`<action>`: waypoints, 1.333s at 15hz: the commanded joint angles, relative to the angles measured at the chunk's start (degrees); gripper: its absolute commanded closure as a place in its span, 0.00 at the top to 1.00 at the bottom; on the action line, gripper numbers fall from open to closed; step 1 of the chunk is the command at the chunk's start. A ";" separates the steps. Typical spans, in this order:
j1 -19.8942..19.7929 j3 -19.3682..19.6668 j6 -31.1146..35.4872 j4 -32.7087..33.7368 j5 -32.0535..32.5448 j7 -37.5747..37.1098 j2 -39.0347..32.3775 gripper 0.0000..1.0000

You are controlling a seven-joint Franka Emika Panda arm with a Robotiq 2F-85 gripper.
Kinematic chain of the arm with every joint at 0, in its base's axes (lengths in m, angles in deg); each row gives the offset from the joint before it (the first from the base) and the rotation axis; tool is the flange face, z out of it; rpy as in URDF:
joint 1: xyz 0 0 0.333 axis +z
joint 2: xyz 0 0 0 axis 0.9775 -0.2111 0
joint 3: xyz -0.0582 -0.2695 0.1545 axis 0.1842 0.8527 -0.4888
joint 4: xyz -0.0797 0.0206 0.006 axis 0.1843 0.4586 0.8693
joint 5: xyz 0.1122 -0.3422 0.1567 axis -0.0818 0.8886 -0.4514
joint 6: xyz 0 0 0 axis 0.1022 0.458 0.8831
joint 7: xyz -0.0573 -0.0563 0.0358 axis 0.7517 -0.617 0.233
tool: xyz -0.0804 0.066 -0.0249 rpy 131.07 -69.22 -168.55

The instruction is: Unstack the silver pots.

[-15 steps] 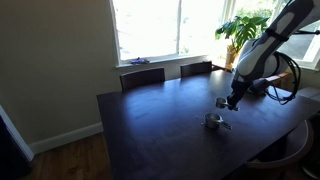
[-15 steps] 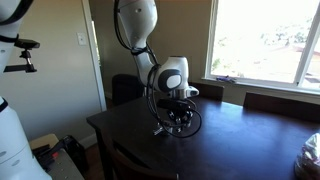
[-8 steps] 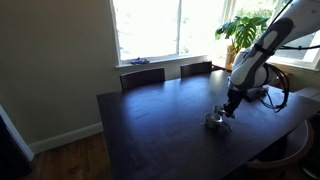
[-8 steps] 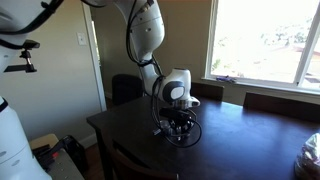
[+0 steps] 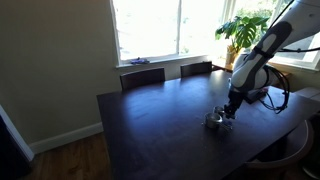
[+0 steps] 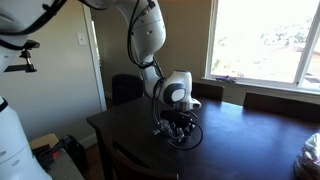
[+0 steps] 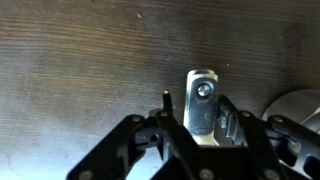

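Note:
On the dark table (image 5: 150, 125), small shiny silver pots (image 5: 213, 121) stand near its right end. My gripper (image 5: 229, 110) has come down right beside them, low over the tabletop; in an exterior view the gripper (image 6: 178, 127) hides most of the pots. In the wrist view a flat silver pot handle (image 7: 203, 95) with a rivet lies between my gripper (image 7: 197, 108) fingers. A gap shows between the handle and the left fingertip (image 7: 166, 101), so the jaws stand open. The rim of another silver pot (image 7: 300, 105) shows at the right edge.
Two chairs (image 5: 142, 77) (image 5: 196, 68) stand at the table's far side under the window. A potted plant (image 5: 243, 30) is behind the arm. A camera on a tripod (image 6: 22, 55) stands to one side, and a pale bundle (image 6: 310, 155) lies at the right edge of one exterior view.
The arm has come down from above the table to the pots and is still moving slowly. The jaws have spread wider around the handle.

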 commanded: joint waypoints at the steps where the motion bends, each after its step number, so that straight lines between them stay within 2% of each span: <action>1: -0.02 0.47 3.23 -4.97 0.62 -0.62 4.36 0.79; 4: -0.76 -0.59 3.14 -7.24 0.34 0.03 7.21 0.97; 5: -0.71 -0.74 2.90 -7.96 0.30 0.06 8.20 1.00; 14: 0.42 -5.10 1.91 -17.35 -0.64 0.64 16.80 1.00; 20: 2.49 -5.89 1.99 -21.11 -0.21 0.17 17.45 1.00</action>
